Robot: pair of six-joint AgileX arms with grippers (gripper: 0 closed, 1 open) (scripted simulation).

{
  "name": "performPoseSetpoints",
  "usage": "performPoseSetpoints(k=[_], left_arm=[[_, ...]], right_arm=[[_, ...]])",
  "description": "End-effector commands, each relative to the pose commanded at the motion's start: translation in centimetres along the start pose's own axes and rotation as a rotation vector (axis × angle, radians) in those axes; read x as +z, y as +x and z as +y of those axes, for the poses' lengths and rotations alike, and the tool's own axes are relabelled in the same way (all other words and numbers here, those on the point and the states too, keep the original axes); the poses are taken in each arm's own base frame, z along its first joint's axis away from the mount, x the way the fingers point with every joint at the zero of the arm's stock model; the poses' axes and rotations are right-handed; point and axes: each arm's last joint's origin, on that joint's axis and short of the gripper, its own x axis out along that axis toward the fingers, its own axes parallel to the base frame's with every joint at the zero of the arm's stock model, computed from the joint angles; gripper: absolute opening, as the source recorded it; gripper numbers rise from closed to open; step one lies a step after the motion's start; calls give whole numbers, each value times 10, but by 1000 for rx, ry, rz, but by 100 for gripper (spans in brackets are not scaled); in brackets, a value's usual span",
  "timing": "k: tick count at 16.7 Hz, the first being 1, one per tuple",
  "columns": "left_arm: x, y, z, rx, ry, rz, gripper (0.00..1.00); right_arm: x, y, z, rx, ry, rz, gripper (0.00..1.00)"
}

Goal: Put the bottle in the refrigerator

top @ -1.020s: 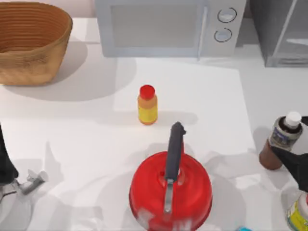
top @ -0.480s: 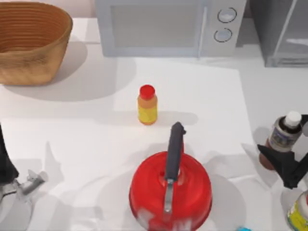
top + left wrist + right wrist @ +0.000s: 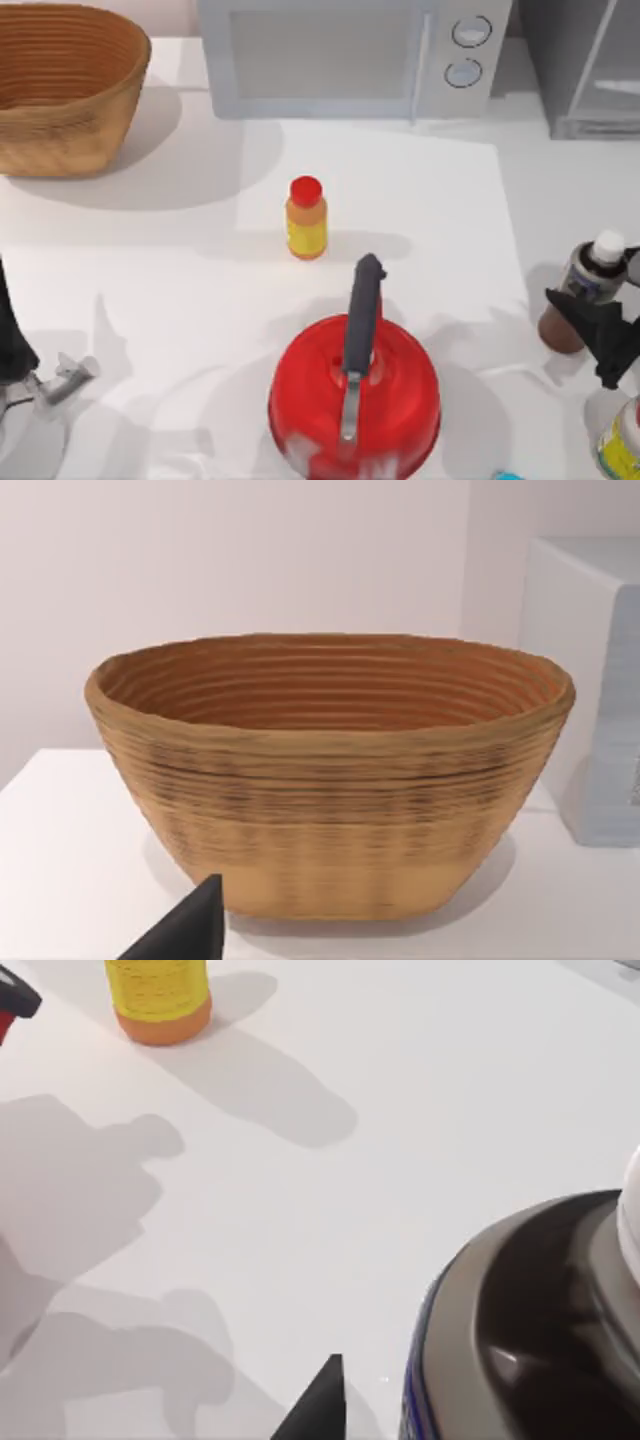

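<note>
The bottle point(image 3: 592, 280), dark brown with a white cap and grey-white label, stands upright near the table's right edge. My right gripper point(image 3: 594, 280) is open around it, with one dark finger point(image 3: 562, 302) on its left and the other by its cap. In the right wrist view the bottle point(image 3: 530, 1330) is very close, and a dark fingertip point(image 3: 322, 1400) sits just apart from it. The refrigerator point(image 3: 590, 70), a grey cabinet, stands at the back right corner. My left gripper point(image 3: 62, 378) is parked at the front left.
A grey microwave point(image 3: 340, 55) stands at the back centre and a wicker basket point(image 3: 60, 90) at the back left. An orange-yellow bottle point(image 3: 306, 220) stands mid-table, a red kettle point(image 3: 353, 395) in front of it. A yellow-labelled white bottle point(image 3: 620, 445) is just in front of my right gripper.
My right gripper has spread its fingers and moved in so they flank the bottle. The bottle has stayed in place and the left arm has not moved.
</note>
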Motion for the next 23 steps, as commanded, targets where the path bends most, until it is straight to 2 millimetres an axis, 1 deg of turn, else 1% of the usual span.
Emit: performPoseSetpoints(k=[6, 7, 16, 18, 20, 23], left_arm=[[0, 0, 0, 0, 0, 0, 100], [0, 0, 0, 0, 0, 0, 100], [0, 0, 0, 0, 0, 0, 100], [0, 0, 0, 0, 0, 0, 100], [0, 0, 0, 0, 0, 0, 100], [0, 0, 0, 0, 0, 0, 100]], right_arm=[[0, 0, 0, 0, 0, 0, 3], [0, 0, 0, 0, 0, 0, 1], [0, 0, -1, -1, 2, 0, 1], [2, -3, -7, -3, 0, -3, 1], [5, -10, -20, -1, 1, -4, 1], [8, -27, -41, 10, 18, 5, 1]])
